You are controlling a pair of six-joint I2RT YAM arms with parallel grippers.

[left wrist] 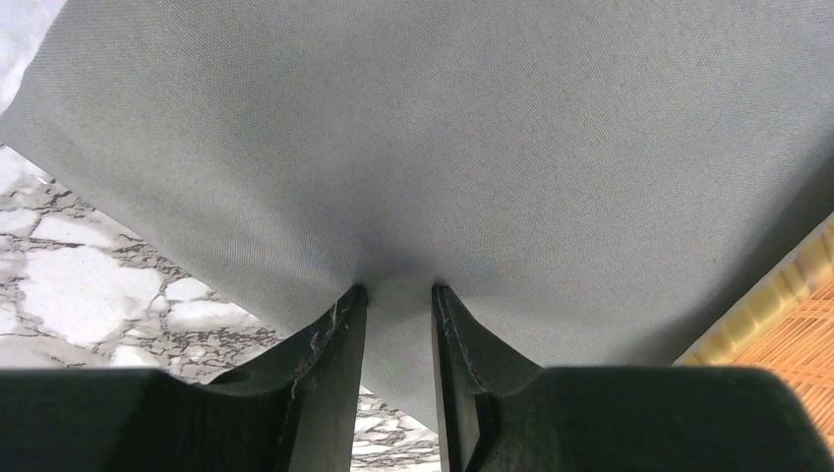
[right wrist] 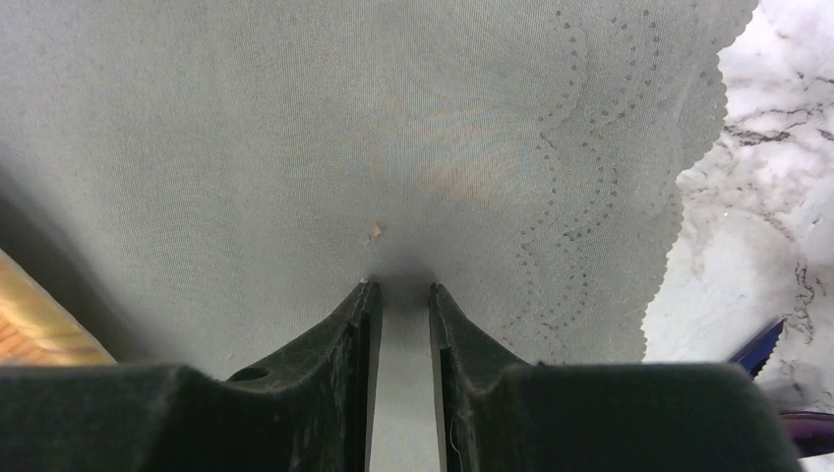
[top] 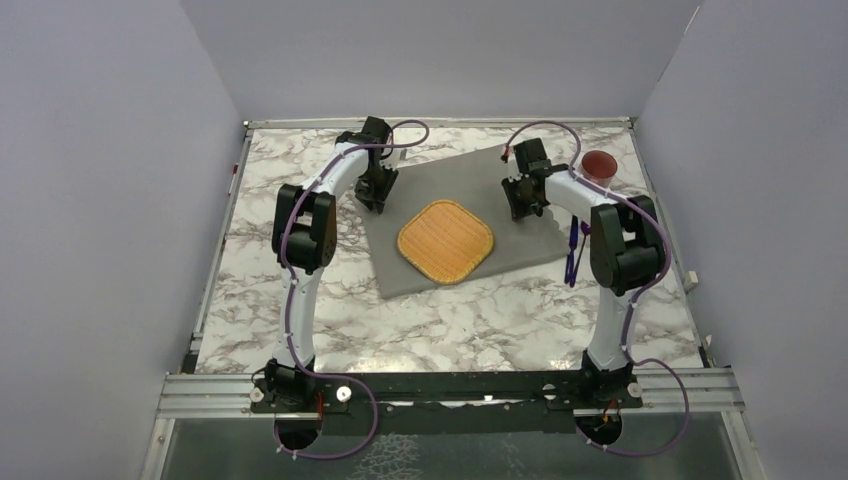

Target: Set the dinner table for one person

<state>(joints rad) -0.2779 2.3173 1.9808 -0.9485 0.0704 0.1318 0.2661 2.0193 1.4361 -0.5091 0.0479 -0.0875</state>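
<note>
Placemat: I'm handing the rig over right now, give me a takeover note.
Left gripper: part open on the mat, near its far left corner.
Right gripper: closing on the mat, near its far right, scalloped edge.
Things: the mat lies skewed on the table; the woven plate sits on it. The purple cutlery is by the mat's right edge, and the red cup is far right on the table.
Done: plate on mat.
Left: probably square the mat, release it, then place the cutlery and cup by the plate.
</note>
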